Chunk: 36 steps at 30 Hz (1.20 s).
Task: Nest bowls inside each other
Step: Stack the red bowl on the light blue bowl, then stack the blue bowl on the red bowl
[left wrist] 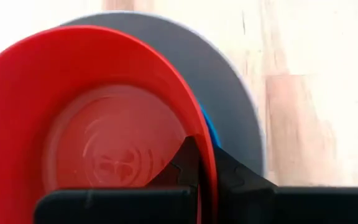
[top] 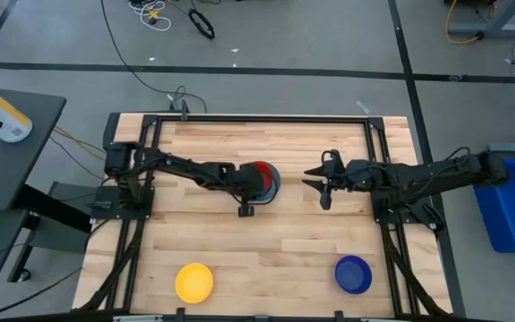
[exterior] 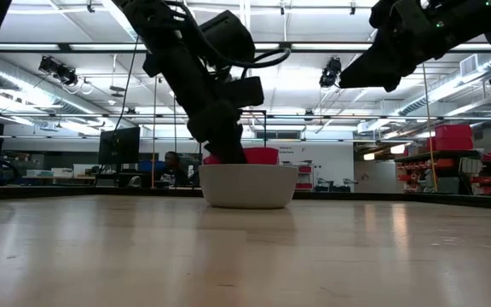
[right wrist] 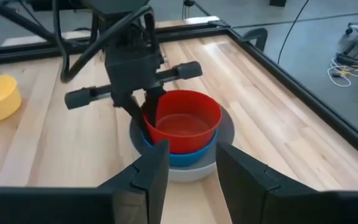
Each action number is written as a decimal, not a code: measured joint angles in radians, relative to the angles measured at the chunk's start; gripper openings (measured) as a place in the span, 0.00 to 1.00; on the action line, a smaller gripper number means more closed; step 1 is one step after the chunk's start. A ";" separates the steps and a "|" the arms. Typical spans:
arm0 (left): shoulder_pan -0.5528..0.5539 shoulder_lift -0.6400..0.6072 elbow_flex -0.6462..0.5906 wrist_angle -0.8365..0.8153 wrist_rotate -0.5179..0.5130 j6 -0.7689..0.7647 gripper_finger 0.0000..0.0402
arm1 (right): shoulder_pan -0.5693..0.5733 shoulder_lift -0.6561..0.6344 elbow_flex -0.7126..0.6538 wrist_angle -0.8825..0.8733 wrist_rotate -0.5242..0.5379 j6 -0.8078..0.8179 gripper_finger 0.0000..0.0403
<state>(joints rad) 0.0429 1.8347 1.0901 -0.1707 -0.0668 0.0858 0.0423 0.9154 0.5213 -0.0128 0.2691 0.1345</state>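
A red bowl sits inside a light blue bowl, which sits inside a grey bowl at the table's middle. My left gripper is shut on the red bowl. In the low view the red bowl's rim shows above the grey bowl. My right gripper hangs open to the right of the stack, above the table, with nothing between its fingers. A yellow bowl and a dark blue bowl stand apart near the table's front edge. My left gripper pinches the red bowl's rim on the side toward the table's left, one finger inside the bowl and one outside. The fingers slant down from the table's left. The bowl's lower part is inside the light blue bowl, opening up.
Bare wood lies between the stack and the two bowls at the front. A black frame runs around the table's edges. A blue bin stands off the table at the right.
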 joint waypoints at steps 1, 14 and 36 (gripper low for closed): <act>0.000 0.000 0.000 0.000 0.013 -0.001 0.02 | 0.001 0.000 0.000 -0.003 0.000 0.000 0.36; -0.002 -0.001 0.000 0.061 0.088 -0.015 0.41 | 0.001 0.000 0.000 -0.043 -0.009 0.027 0.50; -0.009 -0.262 0.003 -0.036 -0.009 0.028 0.73 | 0.000 0.000 0.000 -0.100 -0.034 0.084 0.51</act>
<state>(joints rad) 0.0341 1.5725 1.0927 -0.2072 -0.0760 0.1139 0.0425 0.9154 0.5209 -0.1128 0.2347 0.2189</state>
